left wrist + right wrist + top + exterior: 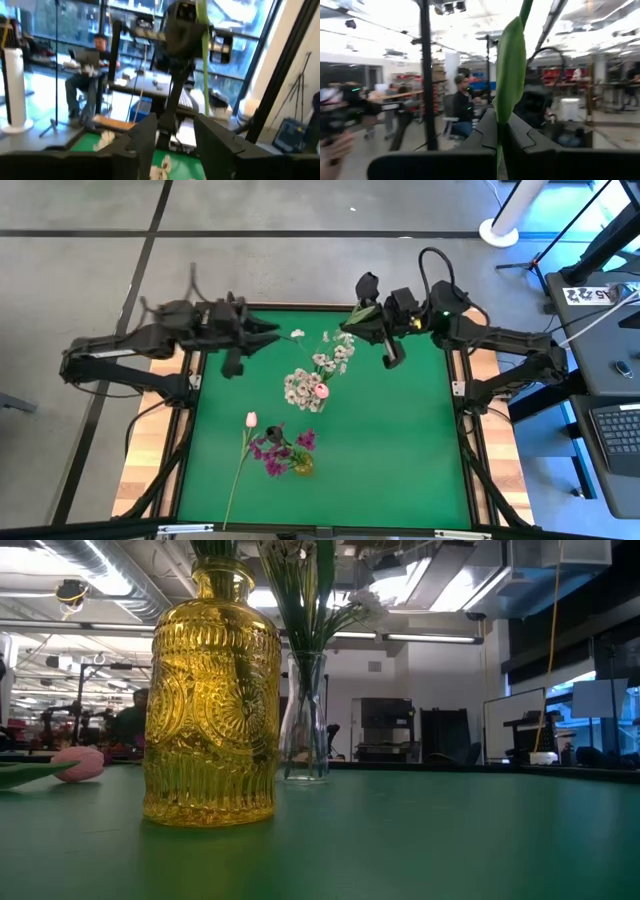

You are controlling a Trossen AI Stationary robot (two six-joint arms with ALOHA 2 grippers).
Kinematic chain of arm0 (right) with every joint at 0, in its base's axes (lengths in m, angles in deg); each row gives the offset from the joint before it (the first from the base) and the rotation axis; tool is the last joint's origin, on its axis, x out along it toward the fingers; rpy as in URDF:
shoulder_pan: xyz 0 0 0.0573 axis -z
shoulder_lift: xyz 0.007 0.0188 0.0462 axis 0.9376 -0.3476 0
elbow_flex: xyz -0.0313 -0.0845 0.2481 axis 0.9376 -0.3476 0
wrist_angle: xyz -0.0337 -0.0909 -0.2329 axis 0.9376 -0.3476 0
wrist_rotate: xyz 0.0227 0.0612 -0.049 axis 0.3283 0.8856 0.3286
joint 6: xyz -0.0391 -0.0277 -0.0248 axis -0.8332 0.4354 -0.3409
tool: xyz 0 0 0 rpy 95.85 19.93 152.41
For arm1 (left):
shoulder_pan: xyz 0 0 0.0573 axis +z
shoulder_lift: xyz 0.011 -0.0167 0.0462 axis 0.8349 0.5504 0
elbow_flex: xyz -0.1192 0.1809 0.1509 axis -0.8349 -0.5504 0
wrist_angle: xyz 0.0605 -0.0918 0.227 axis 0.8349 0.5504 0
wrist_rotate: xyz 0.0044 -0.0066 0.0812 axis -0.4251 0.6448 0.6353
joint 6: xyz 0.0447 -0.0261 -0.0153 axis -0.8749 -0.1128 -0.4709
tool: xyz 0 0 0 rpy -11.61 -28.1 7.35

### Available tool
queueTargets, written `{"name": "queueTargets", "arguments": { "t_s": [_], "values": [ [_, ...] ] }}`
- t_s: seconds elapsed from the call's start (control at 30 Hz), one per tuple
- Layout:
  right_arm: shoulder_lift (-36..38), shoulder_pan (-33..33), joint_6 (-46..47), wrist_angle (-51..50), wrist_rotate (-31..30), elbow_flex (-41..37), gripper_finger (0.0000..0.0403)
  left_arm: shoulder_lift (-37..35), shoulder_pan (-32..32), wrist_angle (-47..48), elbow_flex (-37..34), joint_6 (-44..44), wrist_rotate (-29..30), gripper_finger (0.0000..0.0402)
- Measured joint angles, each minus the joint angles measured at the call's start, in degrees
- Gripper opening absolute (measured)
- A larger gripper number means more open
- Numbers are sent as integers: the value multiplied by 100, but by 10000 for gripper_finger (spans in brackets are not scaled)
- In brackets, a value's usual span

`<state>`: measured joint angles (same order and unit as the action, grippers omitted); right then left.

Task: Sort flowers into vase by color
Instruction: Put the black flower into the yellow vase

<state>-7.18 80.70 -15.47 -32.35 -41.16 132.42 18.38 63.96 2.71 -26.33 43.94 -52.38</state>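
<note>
Flower stem (510, 95) clamped in right pincer (362, 312) above table's (400, 450) far edge, left pincer (268, 332) apart nearby.

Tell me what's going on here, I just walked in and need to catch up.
Two arms are sorting artificial flowers into vases. The right end effector is shut on a green stem at the mat's far edge. The left end effector hangs open opposite it, holding nothing. White blossoms stand in the clear vase, purple ones in the yellow vase; a pink tulip lies beside it.
</note>
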Motion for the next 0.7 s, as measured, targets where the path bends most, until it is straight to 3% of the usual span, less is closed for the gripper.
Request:
{"name": "queueTargets", "arguments": {
  "t_s": [0.17, 0.37, 0.57, 0.7],
  "values": [
    [25, -372, 34, -894, 260, 608, 4, -662, 0, 553, 0, 22, 82, 159],
    [36, -1115, -211, -1969, 328, 1103, 4, -1066, -1, 1432, 0, 160, 499, 165],
    [25, -1951, -907, -3169, -536, 1024, 4, -1087, 0, 2325, 0, 247, 731, 163],
    [6, -2542, -1407, -3350, -1057, 598, 4, -1039, -57, 2793, 0, 321, 685, 163]
  ]
}}
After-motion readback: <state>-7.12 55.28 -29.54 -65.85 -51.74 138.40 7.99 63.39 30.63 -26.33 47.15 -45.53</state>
